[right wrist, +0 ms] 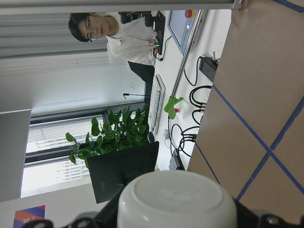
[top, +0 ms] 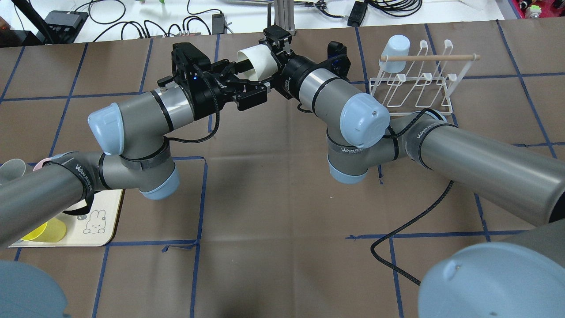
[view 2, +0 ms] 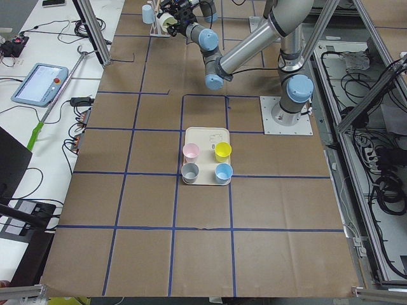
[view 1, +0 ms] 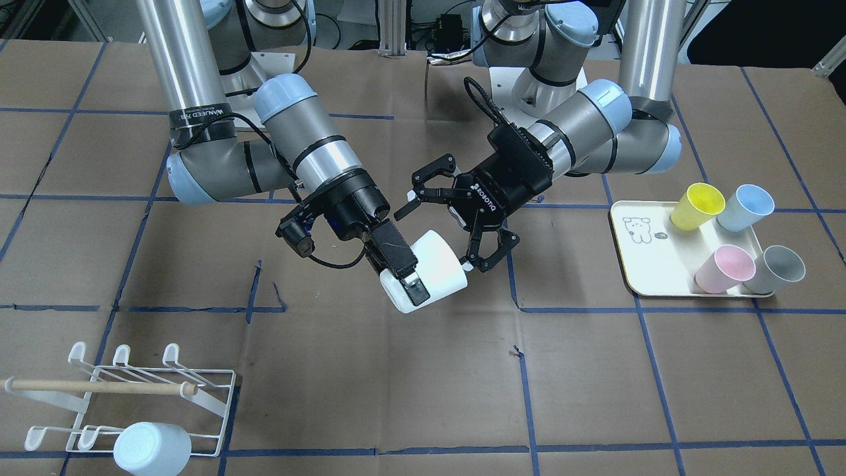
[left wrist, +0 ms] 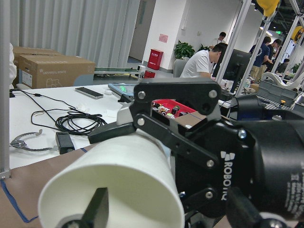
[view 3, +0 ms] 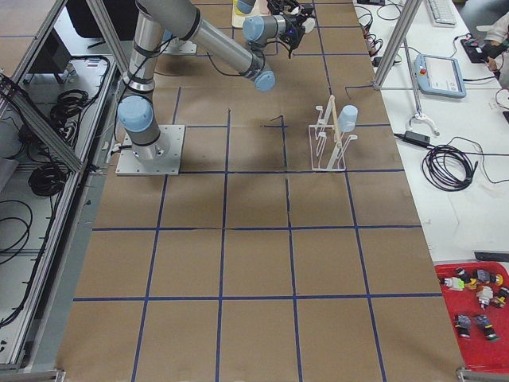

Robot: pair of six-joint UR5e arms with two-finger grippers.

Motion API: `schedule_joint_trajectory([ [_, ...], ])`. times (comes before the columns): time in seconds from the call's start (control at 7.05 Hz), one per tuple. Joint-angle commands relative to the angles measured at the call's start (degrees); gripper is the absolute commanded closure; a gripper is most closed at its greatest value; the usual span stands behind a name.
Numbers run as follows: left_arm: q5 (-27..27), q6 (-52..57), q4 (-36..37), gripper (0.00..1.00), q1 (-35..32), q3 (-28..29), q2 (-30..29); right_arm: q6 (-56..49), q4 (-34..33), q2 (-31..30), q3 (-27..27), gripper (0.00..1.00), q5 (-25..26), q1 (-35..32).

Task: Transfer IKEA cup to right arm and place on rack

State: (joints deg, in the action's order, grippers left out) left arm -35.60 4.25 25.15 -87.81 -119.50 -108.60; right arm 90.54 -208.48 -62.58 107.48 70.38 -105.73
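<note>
A white IKEA cup (view 1: 436,268) is held in the air over the table's middle. My right gripper (view 1: 416,281) is shut on its base end, with one finger (view 1: 402,261) across its outside. My left gripper (view 1: 437,238) is open, one finger inside the cup's mouth and the other outside, without clamping it. The overhead view shows the cup (top: 258,62) between the left gripper (top: 247,78) and the right gripper (top: 273,52). The right wrist view shows the cup's base (right wrist: 175,202). The left wrist view shows its open rim (left wrist: 114,190). The white wire rack (view 1: 205,396) stands at the table's near-left corner.
A pale-blue cup (view 1: 152,449) hangs upside down on the rack, also shown in the overhead view (top: 394,53). A cream tray (view 1: 638,264) holds yellow (view 1: 697,206), blue (view 1: 745,208), pink (view 1: 725,268) and grey (view 1: 774,269) cups. A black cable (top: 410,225) lies on the table.
</note>
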Motion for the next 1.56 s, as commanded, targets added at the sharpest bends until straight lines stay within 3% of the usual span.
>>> schedule_joint_trajectory([
  [0.0, 6.71, -0.64, -0.1, 0.02, 7.17, -1.08, 2.94, -0.02, 0.0, 0.0, -0.25, 0.83, -0.42, 0.09],
  [0.28, 12.72, -0.73, 0.16, 0.02, 14.31, -3.28, 4.09, -0.19, 0.09, 0.44, -1.65, 0.86, -0.34, 1.31],
  [0.57, 11.61, -1.26, -1.84, 0.02, 15.21, -2.24, 4.36, -3.59, 0.18, 0.26, -1.75, 0.91, -0.16, 5.6],
  [0.85, -2.65, -1.26, -12.61, 0.02, 14.86, 1.79, 4.19, -13.33, 0.09, -0.17, -1.48, 0.93, 0.37, 10.26],
  [0.99, -11.25, -1.26, -20.06, 0.02, 14.16, 3.99, 3.92, -21.9, 0.0, -0.18, -1.48, 0.93, 0.11, 11.94],
  [1.13, -19.52, -1.26, -28.32, 0.02, 12.68, 6.36, 3.83, -36.87, -0.52, -0.18, -1.4, 0.93, 0.1, 13.78],
  [1.42, -39.02, -1.26, -51.65, 0.02, 7.24, 13.55, 3.57, -56.37, -0.88, -0.35, -1.48, 0.96, 0.37, 18.0],
])
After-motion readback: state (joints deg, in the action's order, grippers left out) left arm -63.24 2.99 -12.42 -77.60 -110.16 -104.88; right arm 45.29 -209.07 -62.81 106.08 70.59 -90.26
